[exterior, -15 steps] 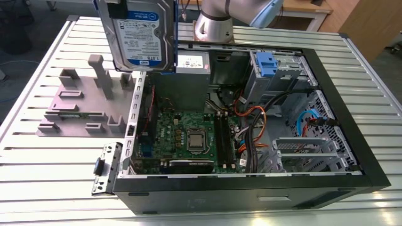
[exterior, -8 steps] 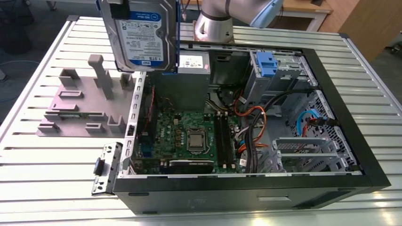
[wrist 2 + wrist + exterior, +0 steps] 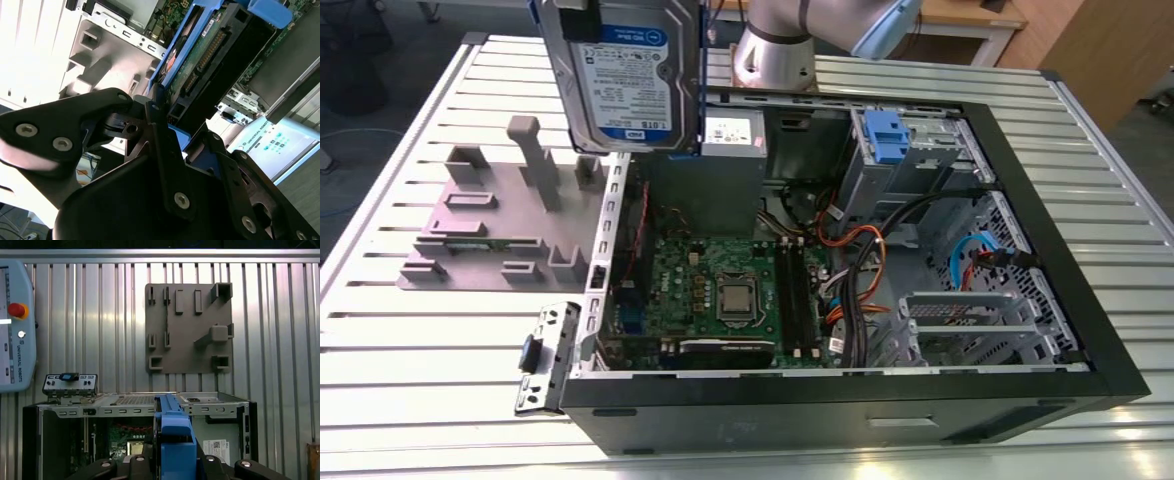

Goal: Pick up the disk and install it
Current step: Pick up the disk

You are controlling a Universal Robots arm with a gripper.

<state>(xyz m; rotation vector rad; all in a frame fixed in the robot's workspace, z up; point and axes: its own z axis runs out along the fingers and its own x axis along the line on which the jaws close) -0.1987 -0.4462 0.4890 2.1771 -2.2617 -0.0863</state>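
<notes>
One narrow hold: end effector clamped on the edge of the disk, hanging upright at 11 o'clock in the exterior view above the computer case, so it may pivot, slip, or jam against the drive cage at 1 o'clock.

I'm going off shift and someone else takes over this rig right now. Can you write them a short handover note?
Gripper: shut on the disk, clamping its blue caddy frame.
Disk: held upright in the air, label showing in the exterior view, over the open computer case on the exterior view's left.
Done: the disk is picked up.
Left: the disk is not yet seated in the case. Another blue caddy sits in the drive cage.
</notes>
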